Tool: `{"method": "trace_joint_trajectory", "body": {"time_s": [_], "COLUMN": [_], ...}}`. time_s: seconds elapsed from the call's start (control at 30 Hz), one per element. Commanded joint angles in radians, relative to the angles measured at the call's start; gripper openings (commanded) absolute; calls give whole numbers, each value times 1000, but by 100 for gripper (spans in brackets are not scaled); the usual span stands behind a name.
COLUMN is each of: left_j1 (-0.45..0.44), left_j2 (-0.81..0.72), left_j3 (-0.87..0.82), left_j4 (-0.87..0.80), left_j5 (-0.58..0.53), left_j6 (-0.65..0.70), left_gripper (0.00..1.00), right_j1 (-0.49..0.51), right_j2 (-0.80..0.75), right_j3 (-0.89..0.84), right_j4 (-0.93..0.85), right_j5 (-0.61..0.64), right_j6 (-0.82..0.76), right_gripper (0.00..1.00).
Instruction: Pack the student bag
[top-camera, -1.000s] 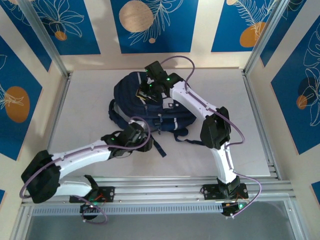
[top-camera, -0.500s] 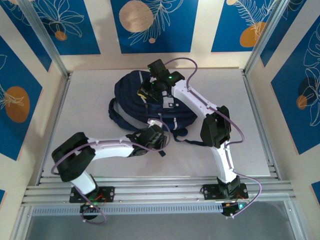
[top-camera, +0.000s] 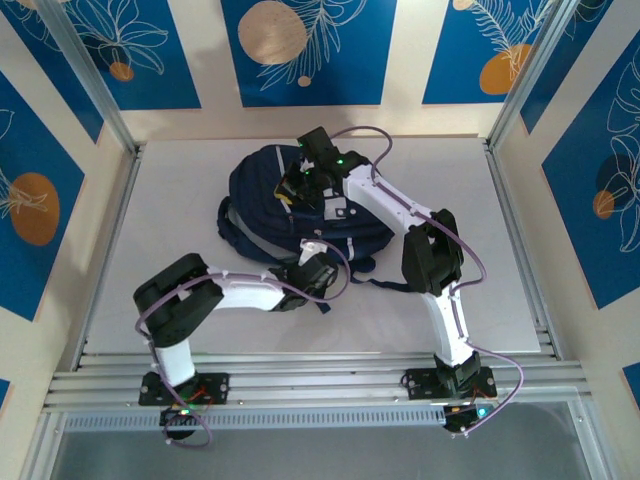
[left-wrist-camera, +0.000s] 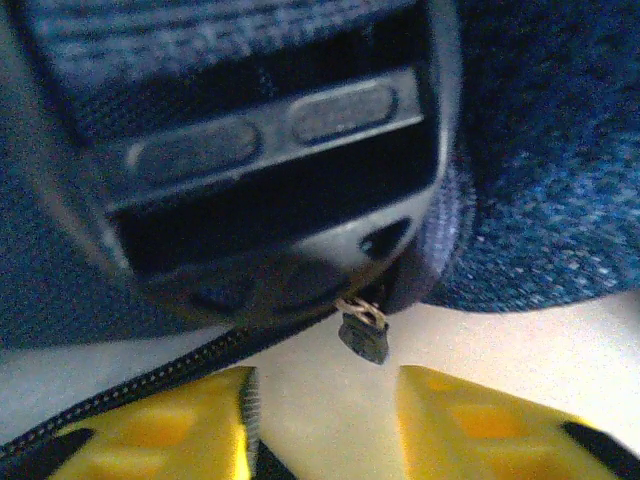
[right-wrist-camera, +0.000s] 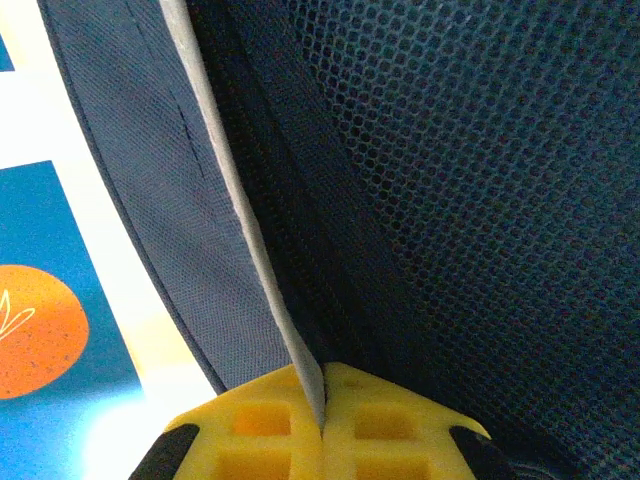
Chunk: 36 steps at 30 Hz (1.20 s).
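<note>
**A:** Entry one, student bag (top-camera: 255, 190): where is it lying?

**B:** It is lying mid-counter (top-camera: 180, 200), toward the far side. Both arms are covering part of it.

**A:** Entry two, left fingers (left-wrist-camera: 225, 405)?

**B:** They are standing apart at the bag's near edge, gripping nothing. A small zipper pull (left-wrist-camera: 363, 335) is hanging just beyond the gap, under a blurred grey buckle (left-wrist-camera: 270, 150).

**A:** Entry three, right fingers (right-wrist-camera: 350, 405)?

**B:** They are pressing together on the bag's light stripe (right-wrist-camera: 250, 240), partway along it. Dark mesh (right-wrist-camera: 480, 200) is running off the edge of the wrist view. Which panel it belongs to, I am not making out.
</note>
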Motion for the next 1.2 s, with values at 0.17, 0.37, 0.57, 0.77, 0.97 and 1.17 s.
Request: {"method": "trace_joint_trajectory", "body": {"time_s": [0.17,0.37,0.57,0.77,0.97,1.17], "left_j1": [-2,9,15,24,58,67], "left_j2": [-13,-70,-118,-160,-223,-226], "left_j3": [16,-9,-30,-56,-117,-135], "left_j4": [25,-21,-66,-139,-161,-100], "left_j5": [-55,35,122,115,119,234], "left_j6": [37,51,48,57,57,67], "left_gripper": [4,0,0,0,0,0], "right_j1": [-36,-52,-53,-50,-47,-53], "right_j2": [-63,-71,-62,-63,-80,-104], "right_j3": [-44,-38,-11,-29,-41,-67], "right_j4": [-9,-96,-202,-229,-227,-197], "right_j5": [31,123,234,252,253,208], "right_j6": [-18,-130,-255,-309,-337,-330], "right_gripper": [0,0,0,0,0,0]}}
